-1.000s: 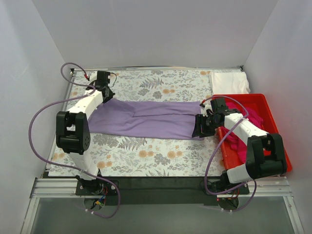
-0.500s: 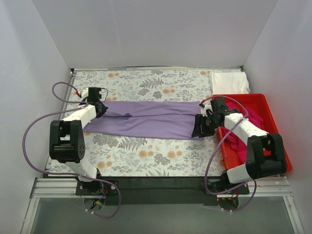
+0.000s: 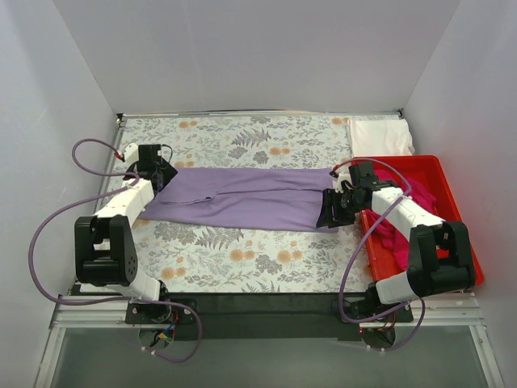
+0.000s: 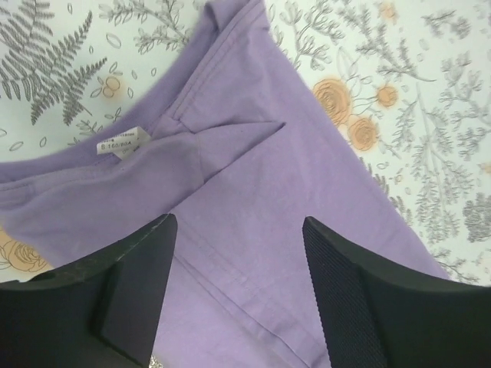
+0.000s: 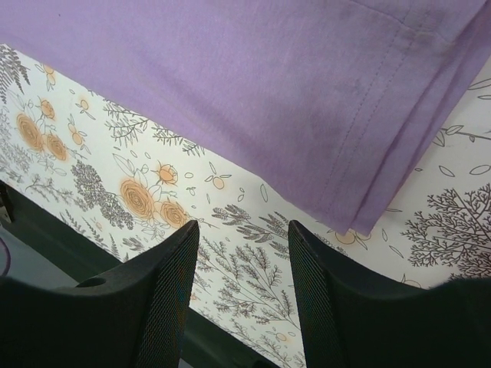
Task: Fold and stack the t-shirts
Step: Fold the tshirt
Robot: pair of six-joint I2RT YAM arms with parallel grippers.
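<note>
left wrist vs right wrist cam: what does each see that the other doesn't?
Left wrist only: the collar end of the lavender t-shirt, with its white size label. Right wrist only: that shirt's hemmed corner. Both: purple fabric on the floral tablecloth; left gripper and right gripper each open, holding nothing.

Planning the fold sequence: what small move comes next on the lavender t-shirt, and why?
Probably lower the open left gripper onto the collar end of the lavender purple fabric t-shirt and close: it lies in a flat strip, and the right gripper is open too.
</note>
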